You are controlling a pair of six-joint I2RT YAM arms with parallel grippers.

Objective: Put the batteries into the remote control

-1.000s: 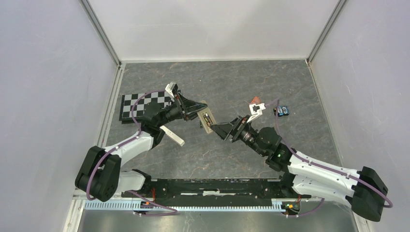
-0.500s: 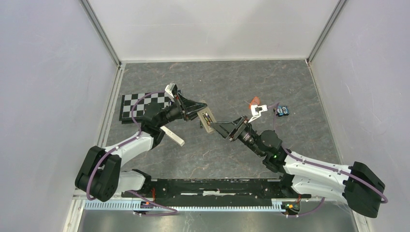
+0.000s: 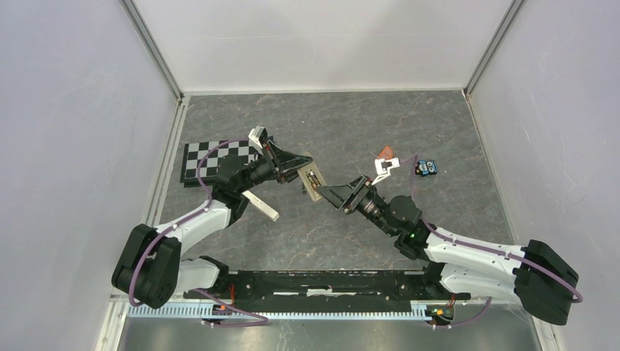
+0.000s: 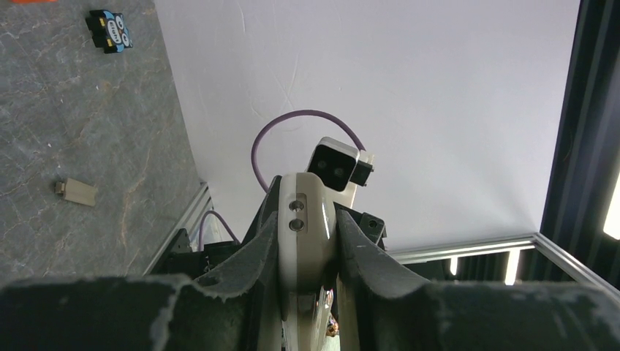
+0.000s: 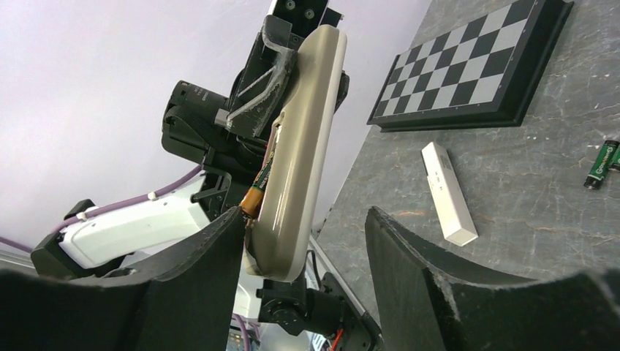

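Two claws faced each other above the middle of the table (image 3: 439, 117). The left claw (image 3: 298, 172) was clamped on the remote control (image 3: 312, 180), holding it clear of the table with its recess showing from above. A seated battery (image 5: 260, 183) sat in that recess. The right claw (image 3: 327, 194) had its jaws apart on either side of the remote's free end, one finger (image 5: 197, 278) just beside it. A loose battery (image 5: 601, 170) lay on the table near a white bar (image 5: 448, 194), and a chessboard (image 3: 212, 159) lay at the left.

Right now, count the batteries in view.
2 for sure: a seated battery in the recess of the remote control, a loose battery on the table; a third beside it may be cropped.
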